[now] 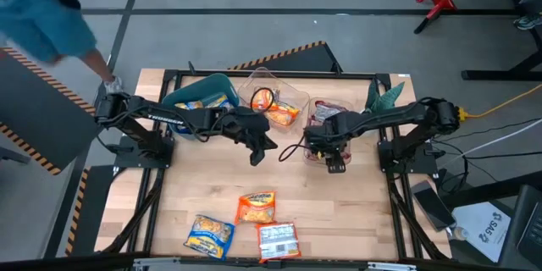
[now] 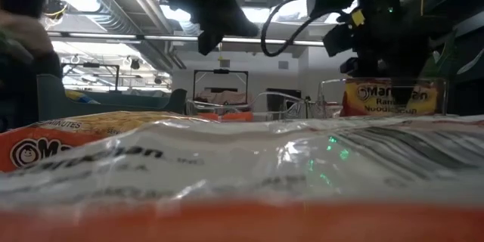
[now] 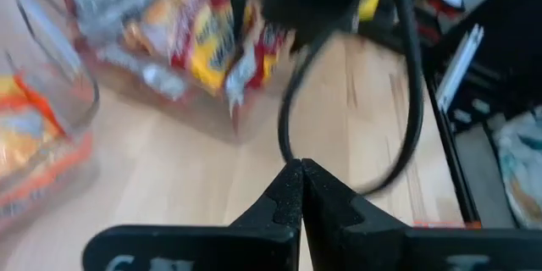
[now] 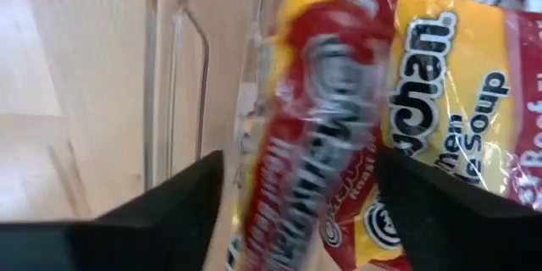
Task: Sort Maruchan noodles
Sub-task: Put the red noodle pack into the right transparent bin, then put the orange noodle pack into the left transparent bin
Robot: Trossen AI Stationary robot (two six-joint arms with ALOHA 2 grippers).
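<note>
This is a lab or workshop: a wooden table (image 1: 212,195) in a black frame stands on grey floor with hazard tape (image 1: 284,53), exposed ducts (image 2: 91,0) overhead, a red stand (image 1: 438,0) beyond the far right corner.

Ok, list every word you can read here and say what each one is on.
"Ramen Noodle Soup", brand only partly legible: red packet in the clear container, low view.
"...chan", "...en ...e Soup": red-yellow packet, right wrist view.
"Ma...": orange packet close to the low camera.
Sheet beside the table: print too small.
Remaining print: blurred.
</note>
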